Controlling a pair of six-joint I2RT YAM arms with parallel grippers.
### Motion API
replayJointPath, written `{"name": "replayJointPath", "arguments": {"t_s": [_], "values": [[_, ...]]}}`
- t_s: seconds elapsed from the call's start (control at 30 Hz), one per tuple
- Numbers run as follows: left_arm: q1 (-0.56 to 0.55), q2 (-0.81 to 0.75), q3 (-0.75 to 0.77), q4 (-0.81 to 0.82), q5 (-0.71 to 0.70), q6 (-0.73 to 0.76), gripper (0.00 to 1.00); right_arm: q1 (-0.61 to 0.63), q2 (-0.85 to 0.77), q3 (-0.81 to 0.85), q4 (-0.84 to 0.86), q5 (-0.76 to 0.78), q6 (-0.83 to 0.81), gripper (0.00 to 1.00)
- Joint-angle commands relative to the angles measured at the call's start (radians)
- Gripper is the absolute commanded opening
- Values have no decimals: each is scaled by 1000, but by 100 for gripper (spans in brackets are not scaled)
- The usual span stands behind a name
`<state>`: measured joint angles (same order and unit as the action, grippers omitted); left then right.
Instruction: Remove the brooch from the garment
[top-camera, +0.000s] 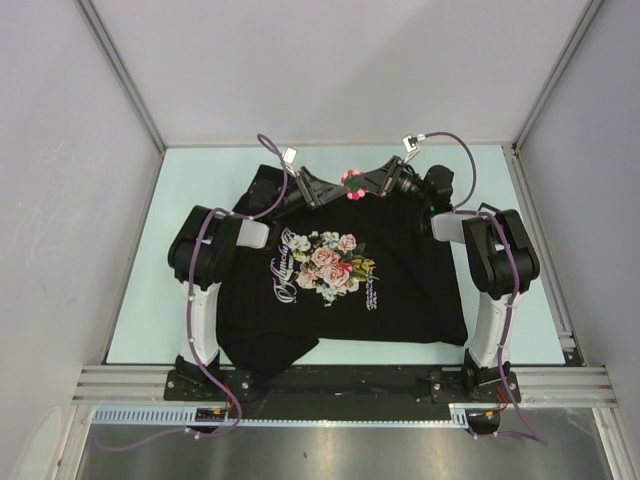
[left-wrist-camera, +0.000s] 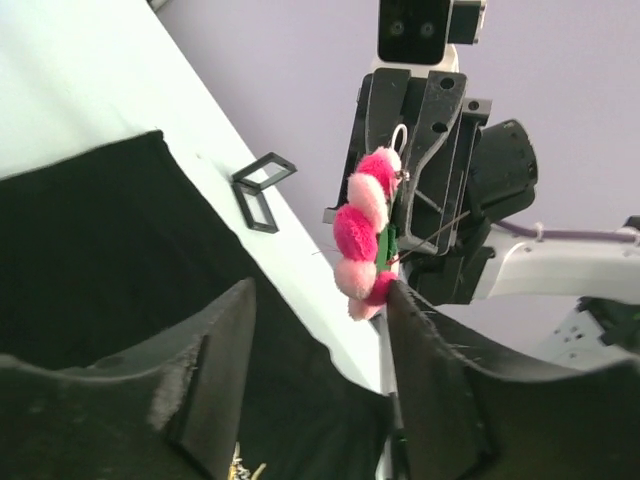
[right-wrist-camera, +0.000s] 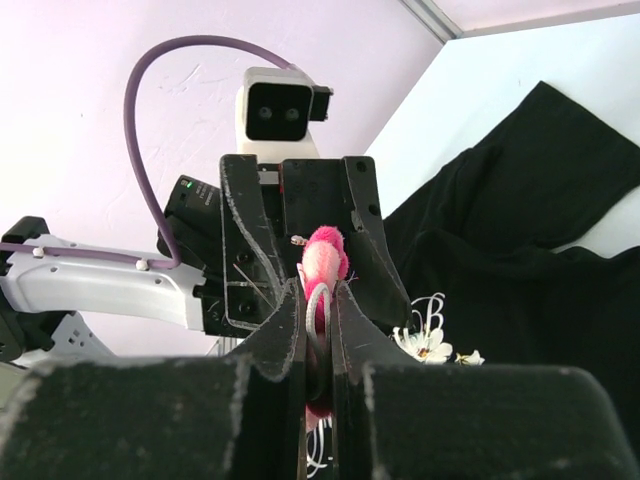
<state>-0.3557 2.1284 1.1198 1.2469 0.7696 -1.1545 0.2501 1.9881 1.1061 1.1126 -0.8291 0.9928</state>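
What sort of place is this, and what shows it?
Probably a robotics lab test cell: plain grey panel walls enclose a pale table, with cabled left arm and right arm bolted to its near rail.

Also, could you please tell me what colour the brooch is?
The brooch is bright and pale pink with some green, clearest in the left wrist view.

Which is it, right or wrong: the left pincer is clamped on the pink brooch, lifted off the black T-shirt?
Wrong: the right pincer is clamped on the brooch, lifted off the black T-shirt; the right wrist view shows it. The left pincer stands open.
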Motion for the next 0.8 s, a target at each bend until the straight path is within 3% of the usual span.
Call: {"name": "replayJointPath", "arguments": {"t_s": [0.0, 0.03, 0.13, 0.2, 0.23, 0.37, 0.5, 0.67, 0.77], "values": [[14, 41, -5, 273, -24, -112, 56, 25, 15, 20, 26, 5, -19, 0], [17, 42, -6, 275, -23, -114, 51, 29, 15, 21, 26, 5, -20, 0], [18, 39, -9, 275, -23, -109, 51, 40, 18, 32, 4, 5, -31, 0], [20, 36, -12, 295, -20, -111, 56, 44, 20, 35, -7, 7, -40, 0], [21, 31, -20, 298, -21, -109, 64, 44, 18, 37, -17, 8, -49, 0], [32, 13, -35, 273, -24, -83, 66, 43, 18, 37, -25, 10, -54, 0], [35, 33, -28, 298, -27, -116, 55, 48, 18, 38, -25, 10, -54, 0], [34, 34, -18, 310, -24, -119, 50, 51, 25, 44, -30, 8, -49, 0], [34, 36, -14, 315, -24, -119, 37, 55, 28, 51, -36, 8, -51, 0]]}}
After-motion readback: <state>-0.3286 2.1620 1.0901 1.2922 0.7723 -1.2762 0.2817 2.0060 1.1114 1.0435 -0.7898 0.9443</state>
